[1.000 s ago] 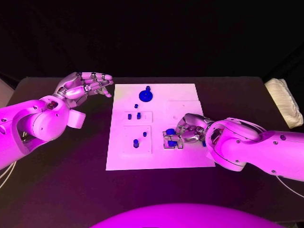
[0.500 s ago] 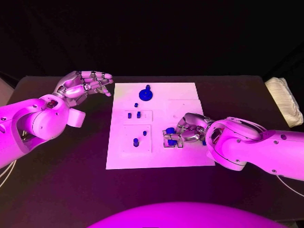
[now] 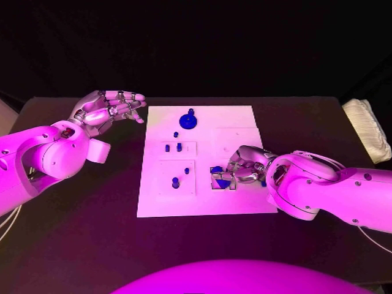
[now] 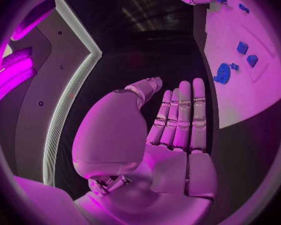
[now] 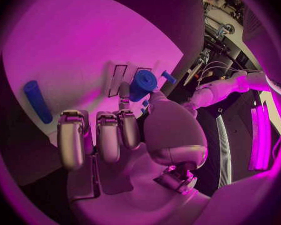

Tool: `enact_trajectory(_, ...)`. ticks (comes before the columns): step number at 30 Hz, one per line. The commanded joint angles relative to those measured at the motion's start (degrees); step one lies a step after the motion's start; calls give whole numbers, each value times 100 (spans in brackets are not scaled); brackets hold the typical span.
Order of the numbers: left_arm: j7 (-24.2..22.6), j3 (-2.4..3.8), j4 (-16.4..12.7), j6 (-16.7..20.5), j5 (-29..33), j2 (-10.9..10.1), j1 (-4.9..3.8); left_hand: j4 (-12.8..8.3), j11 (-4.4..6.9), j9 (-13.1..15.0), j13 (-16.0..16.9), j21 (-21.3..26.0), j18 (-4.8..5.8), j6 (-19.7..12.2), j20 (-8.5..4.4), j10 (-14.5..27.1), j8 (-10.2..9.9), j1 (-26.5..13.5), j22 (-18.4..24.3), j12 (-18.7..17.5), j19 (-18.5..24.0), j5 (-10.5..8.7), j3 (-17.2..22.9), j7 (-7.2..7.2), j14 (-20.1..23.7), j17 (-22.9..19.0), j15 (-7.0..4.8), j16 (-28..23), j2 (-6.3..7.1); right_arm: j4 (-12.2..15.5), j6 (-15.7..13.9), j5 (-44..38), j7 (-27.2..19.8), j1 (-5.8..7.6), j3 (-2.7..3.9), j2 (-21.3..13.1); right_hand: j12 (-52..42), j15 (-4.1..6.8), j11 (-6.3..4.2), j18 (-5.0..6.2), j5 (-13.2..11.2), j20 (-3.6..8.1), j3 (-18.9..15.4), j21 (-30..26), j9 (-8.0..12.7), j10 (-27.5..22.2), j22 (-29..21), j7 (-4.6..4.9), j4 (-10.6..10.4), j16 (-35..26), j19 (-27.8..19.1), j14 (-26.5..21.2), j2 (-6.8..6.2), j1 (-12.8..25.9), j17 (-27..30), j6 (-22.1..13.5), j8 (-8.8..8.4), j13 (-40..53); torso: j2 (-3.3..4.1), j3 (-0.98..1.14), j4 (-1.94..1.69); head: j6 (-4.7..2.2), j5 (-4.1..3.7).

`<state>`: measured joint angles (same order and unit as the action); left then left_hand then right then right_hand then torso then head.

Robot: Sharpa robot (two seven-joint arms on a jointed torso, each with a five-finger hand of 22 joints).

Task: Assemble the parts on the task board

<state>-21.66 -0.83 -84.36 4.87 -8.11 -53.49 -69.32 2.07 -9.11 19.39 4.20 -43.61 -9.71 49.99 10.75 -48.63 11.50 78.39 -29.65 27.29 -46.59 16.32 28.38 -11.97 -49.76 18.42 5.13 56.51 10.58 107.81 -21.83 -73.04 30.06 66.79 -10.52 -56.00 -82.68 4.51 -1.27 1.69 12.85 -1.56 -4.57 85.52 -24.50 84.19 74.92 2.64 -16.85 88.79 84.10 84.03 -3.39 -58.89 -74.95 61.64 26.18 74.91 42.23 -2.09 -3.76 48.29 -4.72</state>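
We see the right hand [image 3: 238, 170] pinching a short blue cylindrical part [image 5: 142, 85] above the white task board [image 3: 240, 122]; the left hand [image 3: 108, 108], fingers apart, holds nothing beside the board's far corner.

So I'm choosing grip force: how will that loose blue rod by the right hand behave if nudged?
The rod looks round and smooth, lying flat on the board, so it would probably roll under a sideways push. Small and seemingly solid plastic, it is likely light and stiff. Its slick look suggests it could slip from the right hand.
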Motion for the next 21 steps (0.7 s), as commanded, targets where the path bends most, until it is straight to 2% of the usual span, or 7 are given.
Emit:
enact_trajectory(1,-24,2,-6,-98,24,7,-2,46,9,-7,-9,49,-69,-3,-1,45,3,-45,12,-19,-42,7,-11,7,18,12,23,-34,-49,19,88,-47,-3,-8,-1,-5,34,47,-12,-79,-12,41,-35,3,8,183,1369,8,7,25,503,547,19,22,-1272,-40,33,882,2,-1,-3,2,-3)
enact_trajectory(16,-22,2,0,-92,24,5,-2,52,8,-8,-9,55,-69,-6,0,48,2,-49,16,-19,-43,7,-11,6,19,13,24,-34,-52,11,27,-54,-18,-8,-1,-10,56,46,-11,-76,-30,41,-76,-14,11,177,1365,11,1,19,500,545,69,8,-1261,-57,50,878,-3,-7,-1,-5,-10)
enact_trajectory(19,-20,2,2,-89,24,7,-2,64,6,-9,-9,63,-68,-10,2,52,0,-57,21,-19,-45,8,-10,4,20,15,25,-34,-61,5,-6,-59,-37,-8,-1,-7,105,40,-2,-70,-341,37,-238,-45,20,159,1358,21,-6,13,494,542,49,155,-1251,-93,74,862,-2,-5,-5,1,-11)
enact_trajectory(21,-19,2,2,-88,24,6,-2,73,5,-11,-9,70,-69,-17,4,55,-4,-63,26,-18,-47,9,-11,2,21,16,26,-33,-65,5,-35,-61,-57,-8,-1,-8,124,36,3,-69,-531,33,-327,-54,26,154,1357,25,-16,10,492,541,-23,296,-1246,-109,92,861,0,-3,-6,0,-10)
